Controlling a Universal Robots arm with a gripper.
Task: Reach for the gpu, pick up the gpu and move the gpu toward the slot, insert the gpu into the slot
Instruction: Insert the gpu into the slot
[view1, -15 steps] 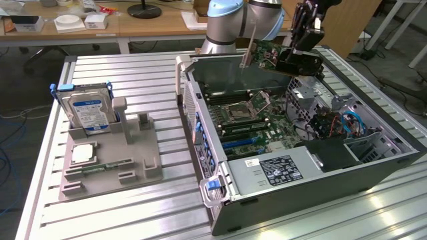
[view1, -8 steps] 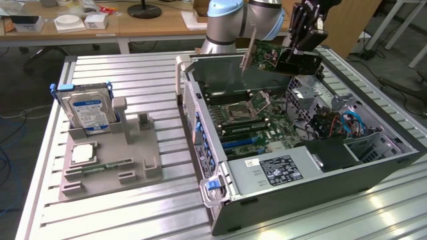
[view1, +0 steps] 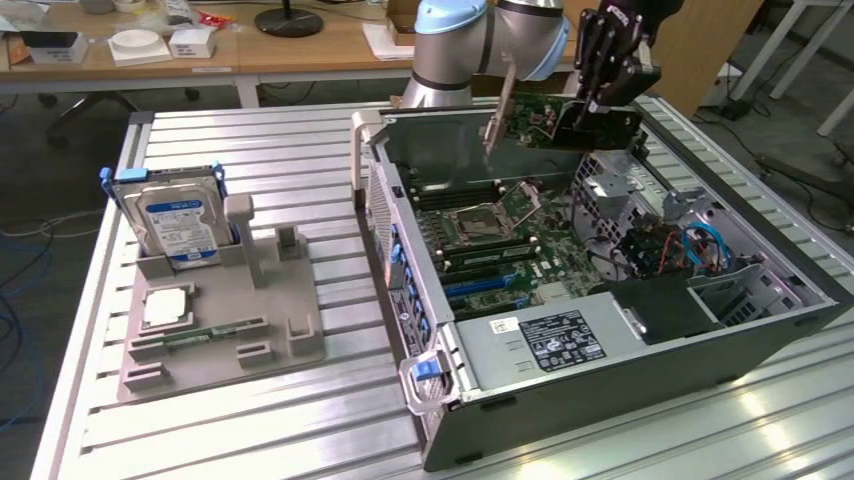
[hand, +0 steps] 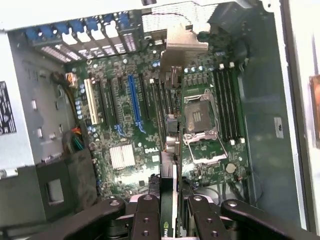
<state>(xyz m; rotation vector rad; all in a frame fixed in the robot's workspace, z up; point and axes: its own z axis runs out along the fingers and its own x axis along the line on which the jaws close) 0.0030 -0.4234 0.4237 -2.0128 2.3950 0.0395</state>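
Gripper (view1: 594, 112) clamped on the gpu (view1: 534, 120), held on edge above the open case (view1: 747, 330); its long axis runs parallel to the blue slot (hand: 134, 100), offset toward the socket (hand: 200, 117)

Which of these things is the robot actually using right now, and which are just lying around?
In the job: claw, gripping the gpu; open computer case; its motherboard slots.
Just lying about: hard drive; memory stick; grey holder under them.
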